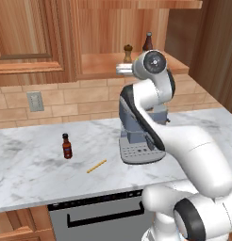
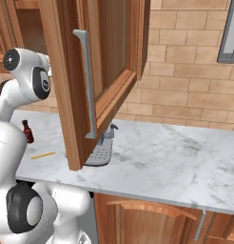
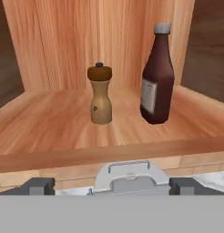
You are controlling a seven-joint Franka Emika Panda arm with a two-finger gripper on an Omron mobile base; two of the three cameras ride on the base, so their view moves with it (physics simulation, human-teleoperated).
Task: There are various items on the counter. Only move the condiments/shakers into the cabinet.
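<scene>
Two condiments stand upright on the floor of the open cabinet (image 3: 50, 123): a tan wooden pepper shaker (image 3: 100, 95) (image 1: 128, 52) and, to its right, a dark brown glass bottle (image 3: 157, 77) (image 1: 148, 41). My gripper (image 3: 111, 186) hovers just outside the shelf's front edge, facing them. It is open, with its fingertips (image 3: 38, 185) wide apart and nothing between them. A small red-labelled sauce bottle (image 1: 67, 146) (image 2: 27, 132) with a black cap stands on the marble counter (image 1: 28, 174), far left of the arm.
A grey coffee machine (image 1: 136, 143) (image 2: 102, 150) sits on the counter directly below the gripper, with its top (image 3: 129, 177) showing in the hand view. A thin yellow stick (image 1: 96, 165) (image 2: 43, 155) lies beside it. An open cabinet door (image 2: 90, 81) juts out over the counter.
</scene>
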